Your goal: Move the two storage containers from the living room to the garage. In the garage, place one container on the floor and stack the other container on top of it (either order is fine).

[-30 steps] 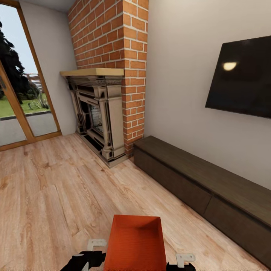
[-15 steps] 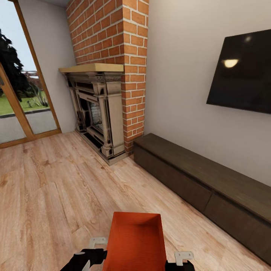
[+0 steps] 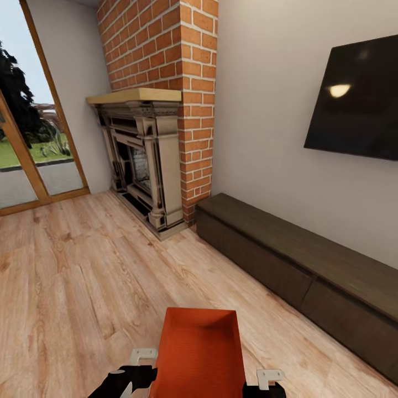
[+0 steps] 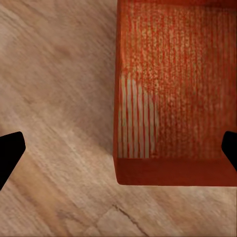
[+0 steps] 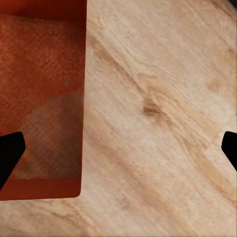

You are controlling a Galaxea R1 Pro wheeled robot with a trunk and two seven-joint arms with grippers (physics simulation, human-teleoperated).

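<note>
Left pincer (image 4: 118, 150) spread wide, one dark fingertip (image 4: 10, 155) over bare plank floor (image 4: 54, 74), the other at the far edge of the picture over the orange-red storage container (image 4: 173, 98); the container's thin wall between the two tips, not pinched. Right pincer (image 5: 118, 150) likewise spread, one tip (image 5: 10, 155) over the container's ribbed inside, the other over wood. In the head view, black wrists and white brackets of the left arm (image 3: 132, 376) and right arm (image 3: 265, 384) just beside the container (image 3: 199, 354) on either side, low and centred. Open top up, nothing visible inside. Whether resting on the floor or lifted: cannot tell. Beyond, the living room: brick chimney (image 3: 182, 50), fireplace (image 3: 143, 160), long dark cabinet (image 3: 298, 265) along the wall, black TV (image 3: 354, 99) above, wood-framed glass doors (image 3: 27, 121).
</note>
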